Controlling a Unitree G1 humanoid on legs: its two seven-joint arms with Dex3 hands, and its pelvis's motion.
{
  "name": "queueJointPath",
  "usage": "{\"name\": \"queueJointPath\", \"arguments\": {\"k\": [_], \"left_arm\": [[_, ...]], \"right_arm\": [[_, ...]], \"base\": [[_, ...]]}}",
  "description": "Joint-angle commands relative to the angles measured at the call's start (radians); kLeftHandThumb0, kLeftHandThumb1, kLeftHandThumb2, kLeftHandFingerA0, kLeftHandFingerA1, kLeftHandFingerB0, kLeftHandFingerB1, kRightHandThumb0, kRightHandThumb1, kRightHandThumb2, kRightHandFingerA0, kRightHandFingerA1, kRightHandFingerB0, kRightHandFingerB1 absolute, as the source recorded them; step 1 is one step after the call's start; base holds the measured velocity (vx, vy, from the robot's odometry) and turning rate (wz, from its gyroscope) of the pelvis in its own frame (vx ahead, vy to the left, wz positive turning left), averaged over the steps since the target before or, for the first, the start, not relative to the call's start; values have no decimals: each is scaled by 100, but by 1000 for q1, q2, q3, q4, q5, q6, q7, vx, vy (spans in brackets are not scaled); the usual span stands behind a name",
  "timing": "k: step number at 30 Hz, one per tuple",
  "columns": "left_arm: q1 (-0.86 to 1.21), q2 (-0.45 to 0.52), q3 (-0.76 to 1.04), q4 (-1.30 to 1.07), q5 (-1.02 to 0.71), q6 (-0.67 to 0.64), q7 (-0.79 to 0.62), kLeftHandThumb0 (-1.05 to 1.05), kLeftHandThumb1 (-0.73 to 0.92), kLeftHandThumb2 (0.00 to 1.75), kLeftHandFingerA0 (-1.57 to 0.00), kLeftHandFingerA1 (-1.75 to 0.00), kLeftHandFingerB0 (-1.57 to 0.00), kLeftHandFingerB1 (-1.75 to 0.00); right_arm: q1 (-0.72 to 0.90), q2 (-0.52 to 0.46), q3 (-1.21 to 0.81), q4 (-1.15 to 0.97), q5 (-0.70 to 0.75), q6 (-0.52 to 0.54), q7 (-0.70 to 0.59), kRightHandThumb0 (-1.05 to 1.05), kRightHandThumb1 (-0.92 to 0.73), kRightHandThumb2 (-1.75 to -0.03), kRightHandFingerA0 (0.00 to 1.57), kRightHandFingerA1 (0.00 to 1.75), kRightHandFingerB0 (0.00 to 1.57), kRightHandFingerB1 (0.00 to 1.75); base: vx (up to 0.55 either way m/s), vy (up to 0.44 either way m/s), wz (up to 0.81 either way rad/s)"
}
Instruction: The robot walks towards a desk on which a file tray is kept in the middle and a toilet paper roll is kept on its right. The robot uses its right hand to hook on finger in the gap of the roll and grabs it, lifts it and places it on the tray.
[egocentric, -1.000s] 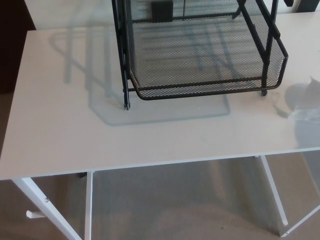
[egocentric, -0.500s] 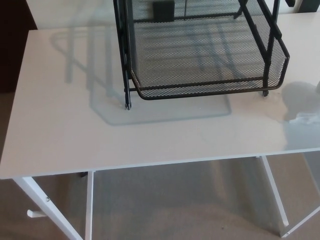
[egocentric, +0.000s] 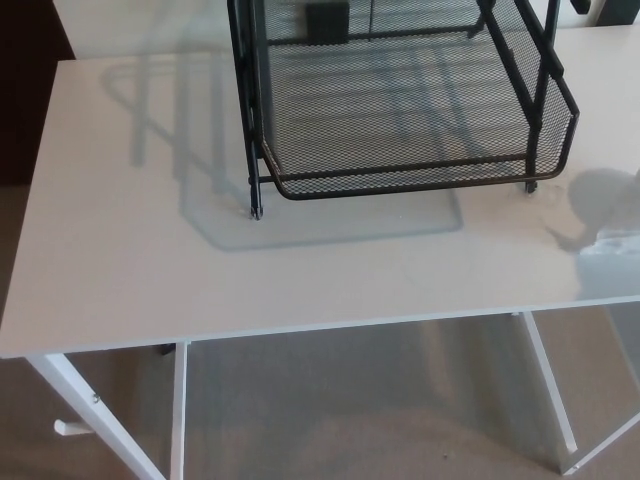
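The big white flat surface (egocentric: 130, 250) fills most of the view. A black wire-mesh file tray (egocentric: 400, 185) sits at its far edge, near the middle. A grey shadow (egocentric: 600, 200) lies by the right edge. Neither hand shows, so I cannot tell if they are open or closed, and the paper roll does not show either.

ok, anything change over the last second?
Only the grey shadow at the white desk's right edge changed shape: rounder half a second ago, now more ragged. Whatever casts it is out of frame. The black mesh file tray and the desk stayed put. No robot hand in view.
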Motion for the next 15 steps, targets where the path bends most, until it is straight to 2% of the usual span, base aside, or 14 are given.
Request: {"name": "queueJointPath", "arguments": {"k": [1, 3, 4, 5, 6, 7, 8, 9, 10, 11, 12, 13, 14, 15], "left_arm": [[3, 26, -11, 2, 12, -30, 7, -75, 92, 79, -33, -83, -10, -68], [3, 26, -14, -3, 12, -23, 14, -74, 92, 79, -35, -85, -12, -69], [7, 27, -17, -9, 13, -25, 12, -75, 92, 80, -34, -85, -12, -70], [3, 28, -19, -6, 15, -26, 12, -73, 92, 80, -36, -85, -13, -70], [-3, 30, -25, -1, 20, -28, 18, -73, 92, 82, -38, -88, -16, -72], [-2, 30, -30, -2, 25, -31, 23, -73, 92, 82, -38, -88, -16, -72], [-8, 32, -35, 7, 26, -33, 21, -73, 92, 82, -37, -85, -16, -70], [-9, 33, -36, 8, 24, -34, 21, -73, 92, 82, -37, -85, -16, -70], [-12, 33, -35, 13, 21, -28, 23, -72, 92, 81, -37, -85, -17, -69], [-10, 33, -39, 11, 22, -31, 22, -73, 92, 81, -37, -85, -20, -71], [-9, 33, -39, 7, 20, -28, 22, -73, 92, 81, -37, -88, -20, -72], [-9, 32, -38, 6, 18, -26, 22, -73, 92, 81, -37, -88, -20, -72], [-6, 29, -40, -1, 19, -24, 23, -72, 92, 81, -38, -88, -24, -75], [-4, 28, -42, -5, 19, -23, 23, -72, 92, 81, -37, -87, -22, -73]], "right_arm": [[26, -1, 32, 30, -56, -5, 11, -56, -46, -79, 23, 55, 10, 41], [26, 0, 55, 28, -83, -23, -2, -54, -48, -82, 44, 63, 14, 42], [24, 1, 67, 33, -95, -44, -10, -46, -65, -60, 54, 58, 25, 29], [22, 0, 75, 37, -103, -61, -14, -42, -66, -60, 66, 66, 27, 29], [22, 4, 82, 37, -113, -80, -31, -33, -67, -60, 82, 86, 39, 33], [23, 12, 87, 35, -122, -85, -52, -33, -67, -60, 82, 86, 39, 33], [28, 16, 94, 42, -132, -99, -74, -28, -67, -60, 87, 102, 43, 35], [28, 16, 94, 44, -132, -102, -76, -28, -67, -60, 87, 102, 43, 35], [24, 27, 111, 42, -156, -99, -96, -21, -68, -61, 79, 124, 53, 39], [35, 27, 134, 44, -199, -128, -160, -19, -71, -60, 72, 98, 77, 45], [37, 27, 161, 48, -241, -145, -204, -24, -70, -64, 71, 136, 86, 50], [36, 27, 170, 51, -252, -148, -214, -24, -70, -64, 71, 136, 86, 50], [33, 34, 180, 57, -259, -144, -225, -24, -66, -69, 78, 135, 92, 60], [30, 37, 191, 63, -272, -148, -242, -23, -64, -68, 79, 134, 96, 64]], "base": [[0, 0, 0], [0, 0, 0], [0, 0, 0], [0, 0, 0], [0, 0, 0], [0, 0, 0], [0, 0, 0], [0, 0, 0], [0, 0, 0], [0, 0, 0], [0, 0, 0], [0, 0, 0], [0, 0, 0], [0, 0, 0]]}}
